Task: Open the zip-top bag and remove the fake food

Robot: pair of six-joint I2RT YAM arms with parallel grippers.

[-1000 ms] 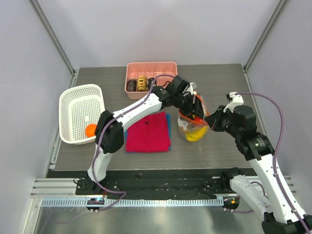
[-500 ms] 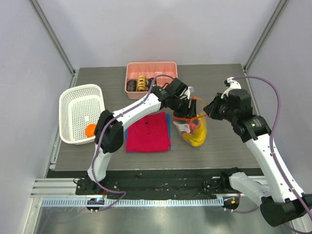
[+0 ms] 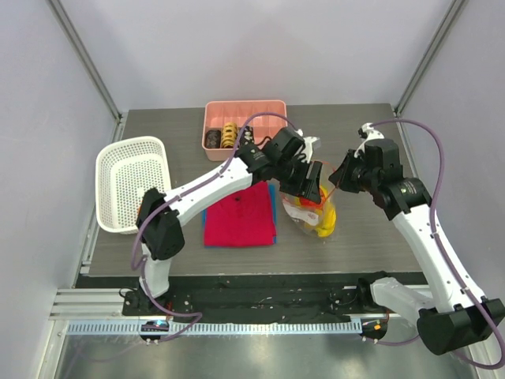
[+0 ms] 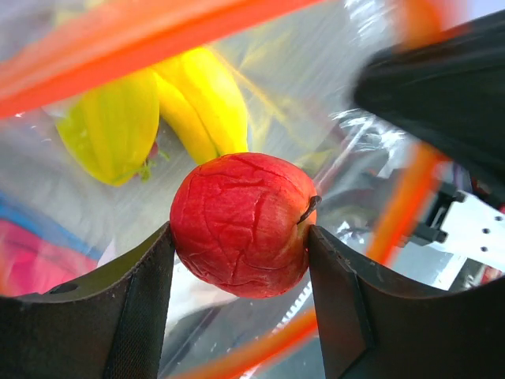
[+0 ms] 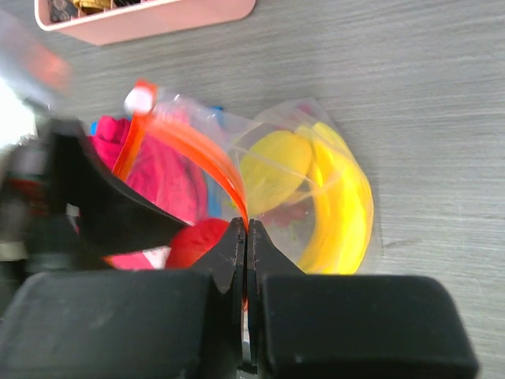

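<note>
Left claw (image 4: 241, 237) first: its two dark fingers are spread partway and pressed against either side of the red fruit (image 4: 237, 225), which sits snug between them, stem to the right. That's a proper grip, fruit squarely in the middle.

The claw is down inside the mouth of the zip-top bag (image 3: 316, 215), with clear crinkled film all round it and the orange zip strip (image 4: 126, 39) running across above. Just beyond the fruit, deeper in the bag, lie the yellow banana (image 4: 201, 95) and a yellow-green piece (image 4: 110, 126) beside it, both apart from the claw.

Over to the right claw (image 5: 246, 233): jaws pinched fully together on the orange strip. It looks to be holding that edge up and away so the mouth stays wide for the other arm to work. Sensible division of labour!

From above, the bag rests on the worktop (image 3: 355, 237) between the two arms, just right of the folded red shirt (image 3: 241, 213). The pink tray (image 3: 245, 110) sits at the far edge, and the white basket (image 3: 130, 181) is well off to the left.

My read: one fruit is in hand but not yet out, and the yellow pieces remain in the bag.
</note>
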